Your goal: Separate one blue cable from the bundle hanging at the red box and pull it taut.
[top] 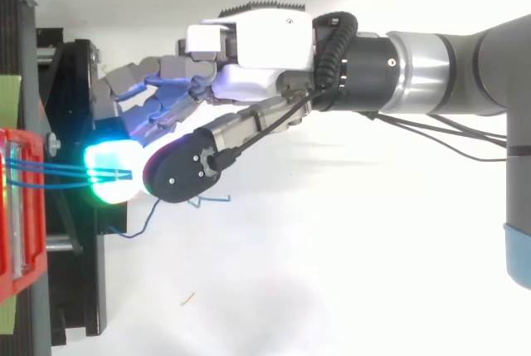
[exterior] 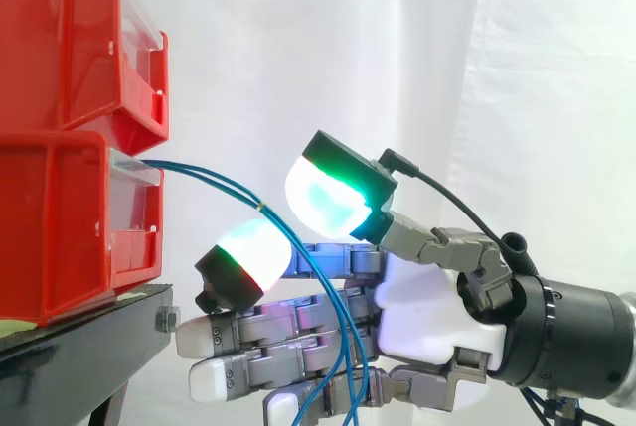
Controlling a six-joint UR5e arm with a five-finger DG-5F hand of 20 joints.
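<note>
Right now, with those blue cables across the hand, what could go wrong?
Two cables run side by side across the hand, so it might draw both instead of one. They hang slack below the palm, so a loop could snag on the hand. A hard pull might shift the lower bin they come from.

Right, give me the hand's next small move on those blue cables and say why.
Probably ease the pinch just enough to let one strand slip free before pulling. Both blue cables leave the lower red bin together and run, slack, between the two green-glowing pads of the hand, which don't yet pinch them. Closing now would likely catch both.
</note>
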